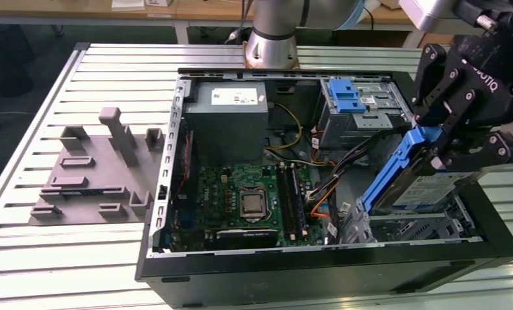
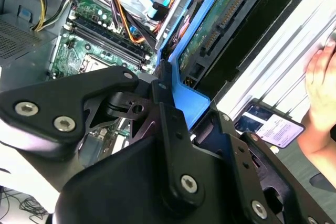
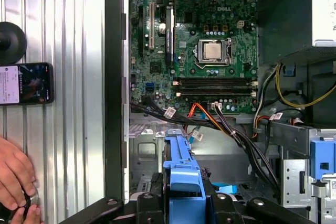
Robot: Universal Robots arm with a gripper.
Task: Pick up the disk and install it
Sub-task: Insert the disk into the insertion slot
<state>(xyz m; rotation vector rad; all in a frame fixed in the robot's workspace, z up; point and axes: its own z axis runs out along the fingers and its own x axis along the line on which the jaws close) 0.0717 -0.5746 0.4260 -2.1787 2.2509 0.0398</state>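
Looking at the exterior view, we see the black gripper point(image 1: 450, 145) closed on the disk point(image 1: 402, 177), its fingers clamped on the blue caddy frame. The disk hangs steeply tilted, one end up in the gripper and the other end down inside the open computer case point(image 1: 325, 271), over the silver bay at the case's corner on the exterior view's right, nearest the camera. We can see part of its white-and-blue label below the gripper.

The case lies on its side on the slatted bench point(image 1: 32, 258), filling most of the bench's half towards the exterior view's right. Inside it, the green motherboard point(image 1: 248, 200) sits near the middle, the grey power-supply box point(image 1: 230, 113) lies by the far wall, and the drive cage point(image 1: 355, 106) with its blue latch stands at the far corner on the exterior view's right. A grey fixture plate point(image 1: 93, 171) with upright blocks lies on the bench beside the case, towards the exterior view's left edge.

In the first wrist view, the blue caddy end sits between the black fingers point(image 3: 152, 205), above the silver bay floor. A phone point(image 3: 26, 83) lies on the bench slats outside the case wall, and a person's hand point(image 3: 16, 182) rests on the bench near it.

In the second wrist view, we see the disk's green circuit-board underside inside the blue frame.
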